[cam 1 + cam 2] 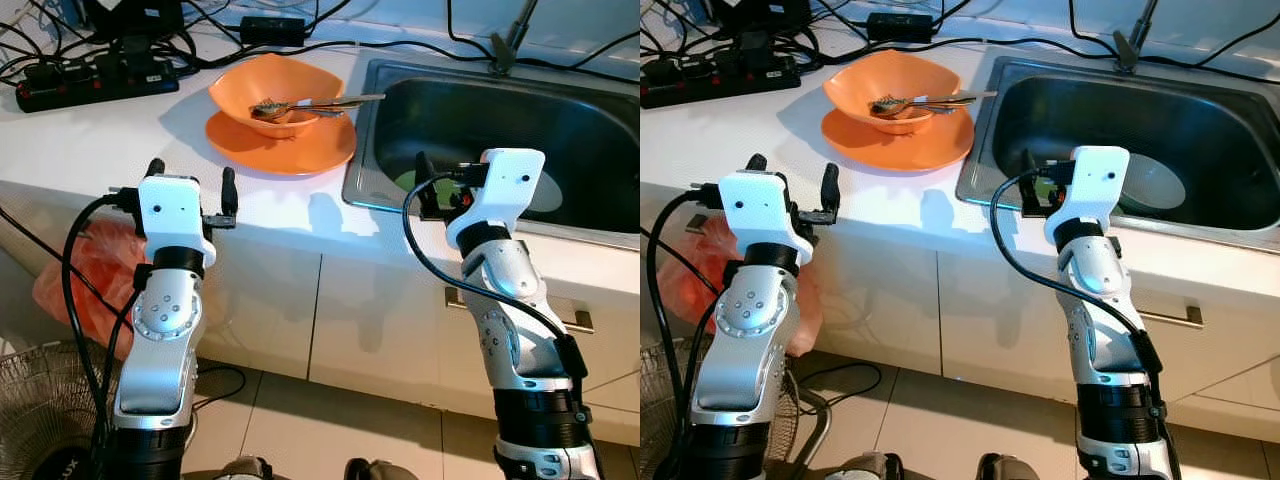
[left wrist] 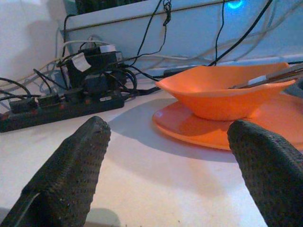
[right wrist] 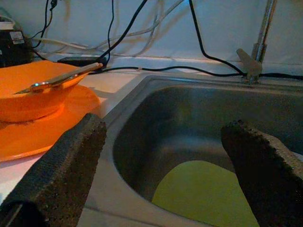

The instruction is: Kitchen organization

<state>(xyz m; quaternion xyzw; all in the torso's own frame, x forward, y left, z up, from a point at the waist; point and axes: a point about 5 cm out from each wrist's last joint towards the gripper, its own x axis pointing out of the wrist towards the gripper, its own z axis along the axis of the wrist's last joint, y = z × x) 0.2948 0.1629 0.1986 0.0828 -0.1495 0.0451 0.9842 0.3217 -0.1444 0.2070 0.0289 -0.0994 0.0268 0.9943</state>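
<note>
The orange bowl [image 1: 278, 92] sits nested on an orange plate [image 1: 300, 148] on the white table [image 1: 90, 140], just beside the sink's left rim, with a spoon [image 1: 310, 104] lying across it and more cutlery inside; stacked like that, they look like used dishes waiting to be cleared into the sink [image 1: 560, 120]. The left gripper [image 1: 190, 185] hovers at the table's front edge, jaws spread wide and empty, aimed at the bowl and plate, which I judge to be a line-up for a reach. The right gripper [image 1: 440, 185] is raised at the sink's near rim, jaws likewise apart and holding nothing, looking down into the steel basin where a pale plate [image 1: 1150, 180] and a yellow-green one [image 3: 199, 194] lie. A faucet [image 3: 258, 45] stands behind the basin. At the back of the table a black power strip [image 1: 90, 85] and tangled cables [image 1: 250, 20] crowd against the wall. Below are white cabinet fronts, an orange plastic bag [image 1: 85, 265] and a wire fan guard [image 1: 40, 400] on the tiled floor [image 1: 330, 430].
</note>
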